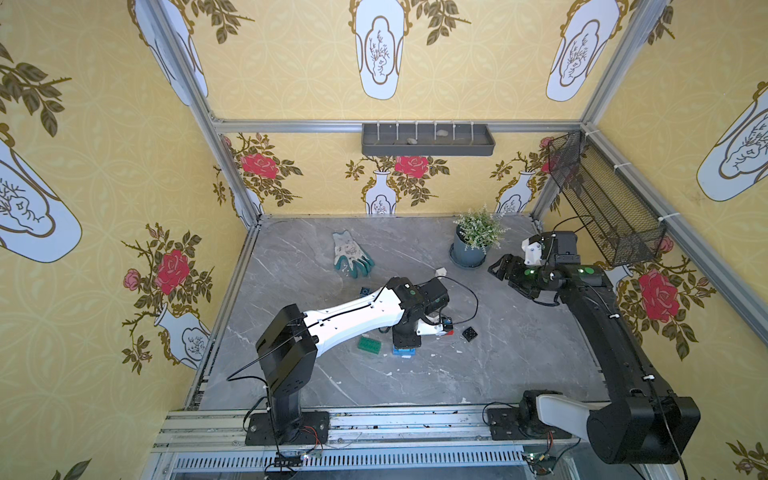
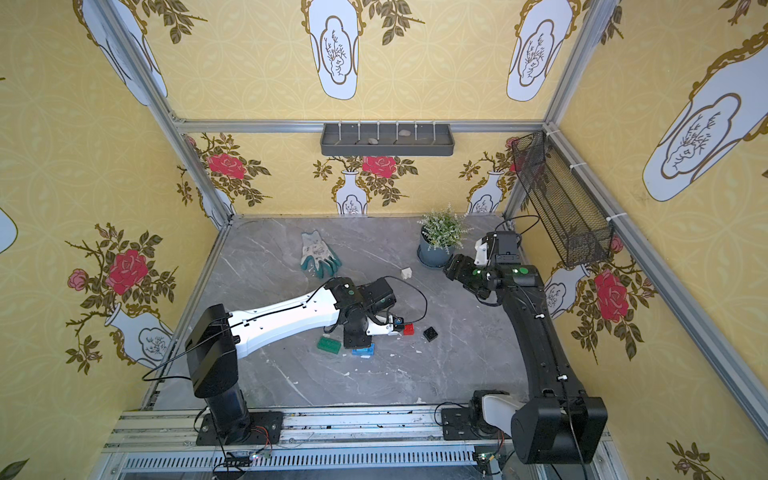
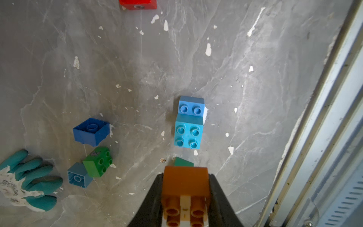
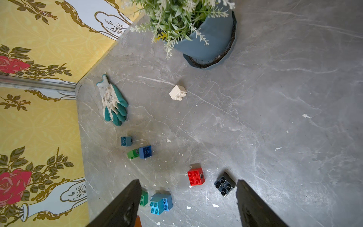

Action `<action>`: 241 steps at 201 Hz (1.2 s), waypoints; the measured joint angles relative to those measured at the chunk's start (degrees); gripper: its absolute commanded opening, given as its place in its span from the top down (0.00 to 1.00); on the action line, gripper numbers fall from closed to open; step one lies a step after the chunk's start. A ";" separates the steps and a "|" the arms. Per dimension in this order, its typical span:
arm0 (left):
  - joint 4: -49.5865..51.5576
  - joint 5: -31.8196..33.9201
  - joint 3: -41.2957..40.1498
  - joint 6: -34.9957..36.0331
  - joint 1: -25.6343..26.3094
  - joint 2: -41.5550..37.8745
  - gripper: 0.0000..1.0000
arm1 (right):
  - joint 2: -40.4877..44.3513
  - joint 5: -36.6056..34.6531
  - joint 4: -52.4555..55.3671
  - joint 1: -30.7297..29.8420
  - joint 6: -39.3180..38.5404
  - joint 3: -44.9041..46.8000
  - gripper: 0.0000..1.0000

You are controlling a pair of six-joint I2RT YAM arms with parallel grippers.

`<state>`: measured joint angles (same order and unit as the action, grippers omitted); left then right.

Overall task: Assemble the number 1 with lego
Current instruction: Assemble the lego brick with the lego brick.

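We are starting on the left of the table [image 1: 519, 365], where a green-and-white glove [image 1: 351, 253] is lying flat. Near it, in the left wrist view, three square bricks are sitting close together: a dark blue brick [image 3: 91, 131] turned hollow side up, a green square brick [image 3: 98, 161] and a grey-blue brick [image 3: 78, 175].

Moving along, the long green brick [image 1: 370, 345] is resting on the table just beside the left gripper [image 3: 186, 177]. That gripper is pointing down at the table. Its jaws are clamped on the sides of the orange-brown brick [image 3: 185, 188], whose studs are facing the wrist camera.

Just ahead of it we are finding the light blue brick [image 3: 188, 134], stacked on one end of the long blue brick [image 3: 191, 104]. In both top views the gripper is covering part of this stack. The held brick is hanging over the table apart from the stack, though we cannot tell how high.

Sliding right, the red brick [image 2: 409, 329] is sitting by the left wrist. The black brick [image 2: 430, 333] is just beside it, and both are lying studs up. Further back, the white brick [image 2: 406, 273] is lying tipped on its side, alone, near the potted plant [image 2: 438, 241].

At the far right, the right gripper [image 1: 505, 270] is hovering high beside the pot. Its jaws are standing wide apart, gripping nothing, clear of every brick.
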<state>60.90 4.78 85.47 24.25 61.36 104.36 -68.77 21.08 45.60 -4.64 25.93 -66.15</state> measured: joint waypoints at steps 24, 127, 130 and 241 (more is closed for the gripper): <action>-1.38 0.81 -0.42 -0.24 0.83 1.33 0.74 | 0.09 1.01 0.63 0.35 0.59 0.00 0.22; -3.54 2.71 -0.90 0.20 1.31 4.85 0.73 | 0.04 2.64 0.92 0.92 1.49 -0.44 0.23; -3.54 2.71 -0.90 0.20 1.31 4.90 0.73 | 0.04 2.64 0.92 0.94 1.49 -0.44 0.23; -4.70 2.64 -1.53 0.17 1.31 6.36 0.74 | -0.15 3.96 0.92 1.01 1.73 0.11 0.23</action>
<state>56.21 7.42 83.94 24.43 62.67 110.72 -68.93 25.04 46.52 -3.64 27.66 -66.04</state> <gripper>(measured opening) 0.321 0.768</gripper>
